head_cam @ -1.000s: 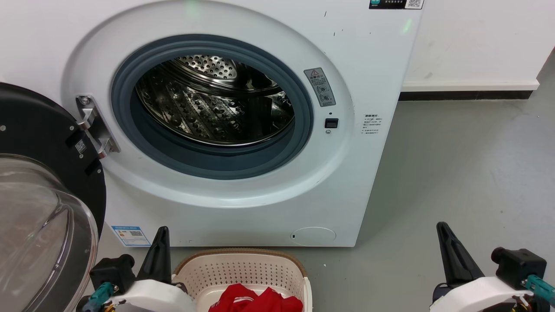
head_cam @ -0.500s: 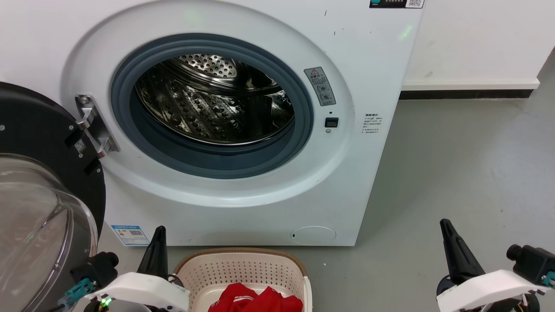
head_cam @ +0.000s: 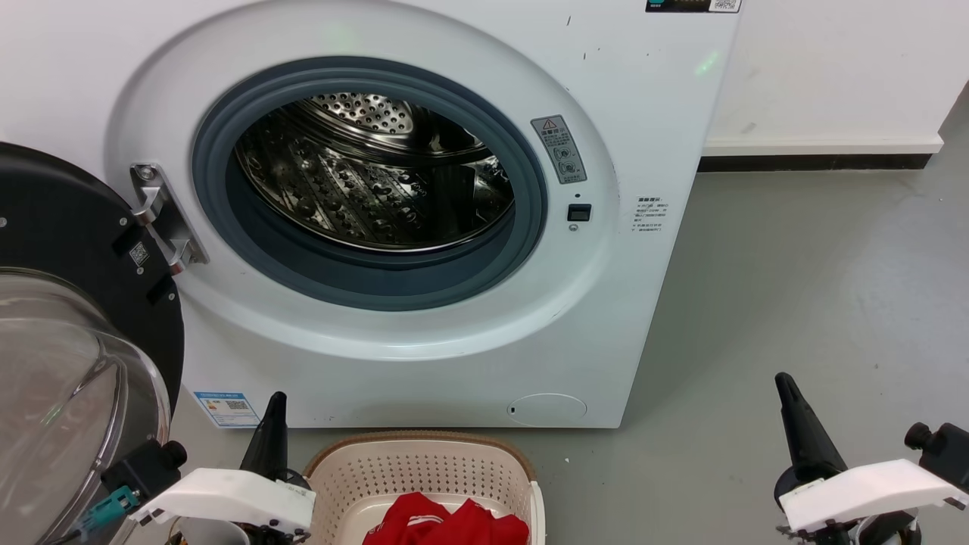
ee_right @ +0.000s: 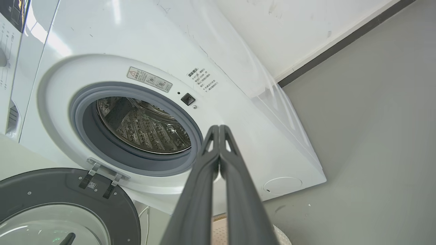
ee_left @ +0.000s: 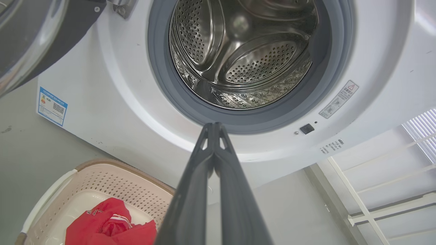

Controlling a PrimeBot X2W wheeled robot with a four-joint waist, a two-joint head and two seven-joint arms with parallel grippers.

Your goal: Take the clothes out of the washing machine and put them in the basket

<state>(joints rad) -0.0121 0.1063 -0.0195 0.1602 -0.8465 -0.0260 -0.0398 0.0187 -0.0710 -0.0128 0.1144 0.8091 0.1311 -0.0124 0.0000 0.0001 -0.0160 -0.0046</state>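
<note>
Left gripper [head_cam: 276,400]: lower left of frame, fingers were pressed together, empty.
Right gripper [head_cam: 783,380]: lower right, clenched likewise, empty.
Clothes [head_cam: 447,524]: lay in the basket [head_cam: 424,440], bottom centre.
Washing machine [head_cam: 469,363]: door [head_cam: 68,227] stood open at left.

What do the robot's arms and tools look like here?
The left tool and right tool each have two long, tapering dark-grey fingers with small cut-outs near the tips. The wrists wear white shells with black fittings; the left carries a teal connector.

Dark claws [head_cam: 275,400], white casings [head_cam: 227,496], possibly teal plug [head_cam: 113,502].
</note>
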